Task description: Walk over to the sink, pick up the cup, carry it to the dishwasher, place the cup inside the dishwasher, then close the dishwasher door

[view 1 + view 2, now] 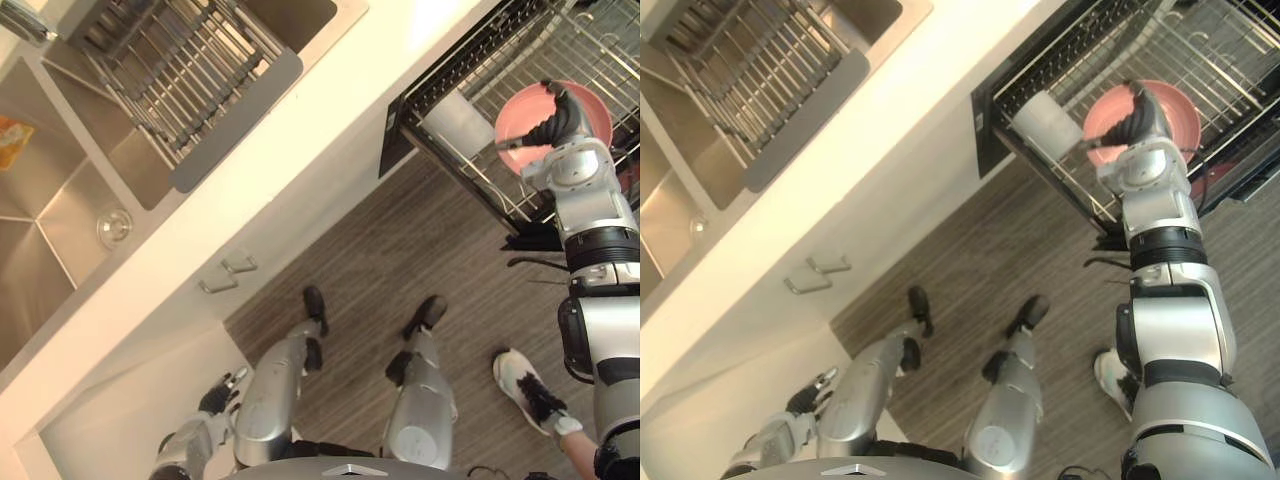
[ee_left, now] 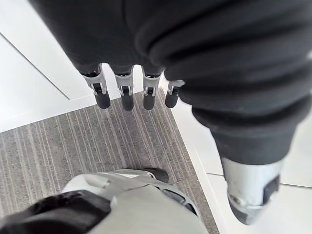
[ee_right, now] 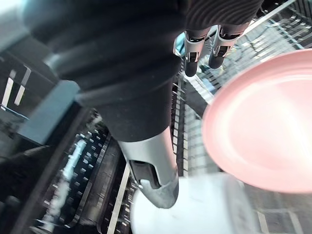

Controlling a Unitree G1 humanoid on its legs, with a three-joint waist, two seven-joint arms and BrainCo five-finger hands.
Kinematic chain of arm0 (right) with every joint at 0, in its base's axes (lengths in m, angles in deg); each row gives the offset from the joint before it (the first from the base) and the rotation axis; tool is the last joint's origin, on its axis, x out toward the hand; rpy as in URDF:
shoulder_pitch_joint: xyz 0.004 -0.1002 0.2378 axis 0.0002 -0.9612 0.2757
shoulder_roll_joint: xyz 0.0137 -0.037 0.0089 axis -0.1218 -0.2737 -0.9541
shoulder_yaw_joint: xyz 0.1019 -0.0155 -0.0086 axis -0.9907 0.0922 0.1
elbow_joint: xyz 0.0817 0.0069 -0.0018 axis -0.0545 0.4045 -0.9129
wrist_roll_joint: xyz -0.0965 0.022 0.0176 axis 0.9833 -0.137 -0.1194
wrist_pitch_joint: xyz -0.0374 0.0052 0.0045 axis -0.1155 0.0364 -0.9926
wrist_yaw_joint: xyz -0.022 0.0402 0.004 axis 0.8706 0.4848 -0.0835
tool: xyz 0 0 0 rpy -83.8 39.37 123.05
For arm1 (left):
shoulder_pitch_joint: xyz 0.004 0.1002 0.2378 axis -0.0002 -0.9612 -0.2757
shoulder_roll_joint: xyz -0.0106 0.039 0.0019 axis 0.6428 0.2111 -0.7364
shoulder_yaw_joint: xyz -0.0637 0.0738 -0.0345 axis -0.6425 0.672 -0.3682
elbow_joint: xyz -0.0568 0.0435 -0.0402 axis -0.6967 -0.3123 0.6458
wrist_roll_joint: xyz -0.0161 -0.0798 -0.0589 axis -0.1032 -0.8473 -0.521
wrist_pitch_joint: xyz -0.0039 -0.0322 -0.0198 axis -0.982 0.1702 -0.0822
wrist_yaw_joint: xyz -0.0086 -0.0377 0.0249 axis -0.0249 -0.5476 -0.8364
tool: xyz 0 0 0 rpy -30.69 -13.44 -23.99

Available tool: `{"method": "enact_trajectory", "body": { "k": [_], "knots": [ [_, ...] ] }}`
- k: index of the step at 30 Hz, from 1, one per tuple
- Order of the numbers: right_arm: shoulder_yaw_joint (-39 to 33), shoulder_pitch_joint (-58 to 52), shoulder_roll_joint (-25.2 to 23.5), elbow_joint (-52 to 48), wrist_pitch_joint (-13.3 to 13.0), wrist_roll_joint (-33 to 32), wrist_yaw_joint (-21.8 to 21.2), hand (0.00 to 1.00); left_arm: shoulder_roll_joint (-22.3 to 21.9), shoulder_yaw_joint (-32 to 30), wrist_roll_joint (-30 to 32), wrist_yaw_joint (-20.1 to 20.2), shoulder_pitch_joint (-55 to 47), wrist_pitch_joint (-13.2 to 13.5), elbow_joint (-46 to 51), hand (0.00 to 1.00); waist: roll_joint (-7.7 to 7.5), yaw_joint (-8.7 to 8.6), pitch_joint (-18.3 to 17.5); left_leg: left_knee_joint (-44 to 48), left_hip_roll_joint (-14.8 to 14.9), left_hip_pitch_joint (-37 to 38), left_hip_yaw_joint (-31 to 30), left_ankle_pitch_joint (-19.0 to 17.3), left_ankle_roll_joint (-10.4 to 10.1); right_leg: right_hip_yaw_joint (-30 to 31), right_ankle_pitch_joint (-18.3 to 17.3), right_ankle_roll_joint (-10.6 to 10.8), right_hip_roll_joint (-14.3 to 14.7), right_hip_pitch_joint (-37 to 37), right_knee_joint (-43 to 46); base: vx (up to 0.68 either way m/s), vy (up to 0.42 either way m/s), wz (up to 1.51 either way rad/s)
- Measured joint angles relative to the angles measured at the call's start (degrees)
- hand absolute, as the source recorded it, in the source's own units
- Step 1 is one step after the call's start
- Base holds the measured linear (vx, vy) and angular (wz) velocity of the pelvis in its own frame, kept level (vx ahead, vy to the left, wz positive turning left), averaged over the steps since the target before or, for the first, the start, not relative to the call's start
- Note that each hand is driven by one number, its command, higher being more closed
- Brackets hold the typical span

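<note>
A white cup [image 1: 458,122] lies on its side at the front edge of the pulled-out dishwasher rack [image 1: 600,45], beside a pink plate [image 1: 592,115]. My right hand [image 1: 560,118] hovers over the plate, just past the cup. In the right wrist view its fingers [image 3: 195,48] are straight and the thumb [image 3: 148,170] stands apart, with the cup [image 3: 195,209] below the thumb and nothing gripped. My left hand [image 1: 218,395] hangs low by the cabinet front, fingers [image 2: 126,92] straight over the wood-look floor.
The steel sink [image 1: 60,200] with a wire drying rack [image 1: 180,60] is set in the pale counter at the left. Cabinet handles [image 1: 230,275] show below the counter. A person's white shoe [image 1: 525,385] stands on the floor near my right arm.
</note>
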Motion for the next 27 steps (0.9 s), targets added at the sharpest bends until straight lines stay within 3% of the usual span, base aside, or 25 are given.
{"method": "enact_trajectory", "body": {
  "k": [4,5,9,10,13,17,20,22,27],
  "knots": [
    [-8.2,-4.7,-0.8,-2.8,-0.2,-10.3,5.0,0.0,0.0,-1.9,0.5,-0.2,-1.1,0.7,0.0,0.0,-1.93,-1.35,-0.4,-2.7,-0.3,3.5,-1.1,1.0,-0.3,-1.2,-0.6,0.6,0.3,3.4,-0.5,0.03,-0.015,0.14],
    [-12.2,-7.5,-1.7,-2.8,-0.3,-14.3,6.8,0.0,0.2,-3.2,0.5,-0.5,-2.1,1.2,0.0,0.0,-3.68,-1.91,-1.3,-4.4,-0.4,5.2,-1.1,1.6,-0.6,-1.2,-0.9,0.8,0.4,4.3,-0.7,0.07,-0.032,-0.02],
    [-21.0,-15.4,-2.5,-2.9,-1.8,-24.0,10.3,0.0,0.5,-5.9,0.6,-1.3,-4.3,1.6,-1.0,0.0,-7.08,-3.6,-4.3,-6.9,-0.4,9.2,-0.8,1.9,-0.9,-1.1,-1.5,1.4,0.7,7.3,-0.7,0.11,-0.032,-0.03],
    [-23.7,-17.3,-3.1,-2.9,-2.0,-26.8,11.8,1.0,0.6,-6.6,0.9,-1.5,-4.9,1.9,-1.9,0.0,-7.86,-4.2,-5.7,-7.6,-0.4,10.4,-0.6,1.9,-0.9,-1.0,-1.7,1.6,0.7,8.1,-0.7,0.08,-0.011,-0.07],
    [-29.8,-22.1,-4.8,-3.1,-1.9,-35.7,14.9,1.0,0.4,-7.2,1.7,-2.5,-5.6,2.1,-3.6,0.0,-8.9,-5.2,-8.5,-8.7,-0.5,13.0,0.4,1.7,-1.2,-0.8,-2.1,1.8,0.7,9.6,-0.7,0.09,-0.008,-0.14],
    [-33.2,-30.9,-10.5,-5.4,0.2,-43.7,14.7,1.0,0.3,-7.2,1.6,-3.0,-5.9,2.3,-5.3,0.0,-8.9,-6.21,-10.1,-8.7,-0.3,14.2,0.5,1.6,-1.4,-0.9,-3.6,1.9,0.4,10.4,0.5,0.0,0.0,0.0],
    [-33.6,-38.6,-18.5,-5.0,2.7,-47.3,12.7,1.0,-0.1,-7.6,1.6,-3.2,-6.3,2.3,-5.3,0.0,-8.52,-6.23,-10.8,-8.7,0.1,14.2,0.6,1.4,-2.2,-1.0,-4.4,1.7,0.4,10.3,0.9,-0.04,-0.014,0.0],
    [-34.3,-41.0,-23.0,-2.8,2.7,-49.0,10.2,1.0,-0.6,-9.0,1.6,-3.1,-6.7,2.3,-5.4,0.0,-8.4,-6.3,-10.9,-8.7,0.5,13.9,1.0,1.4,-2.3,-1.2,-4.4,1.6,0.4,10.1,1.0,-0.05,-0.02,-0.01],
    [-34.4,-41.0,-25.5,1.8,1.9,-51.6,4.8,1.0,-1.1,-9.5,2.2,-3.0,-5.8,3.0,-7.4,0.0,-7.92,-5.58,-10.9,-10.4,0.7,13.2,2.7,1.8,-2.7,-2.5,-4.6,1.4,-0.3,8.8,2.1,-0.04,-0.005,0.08]
  ]
}}
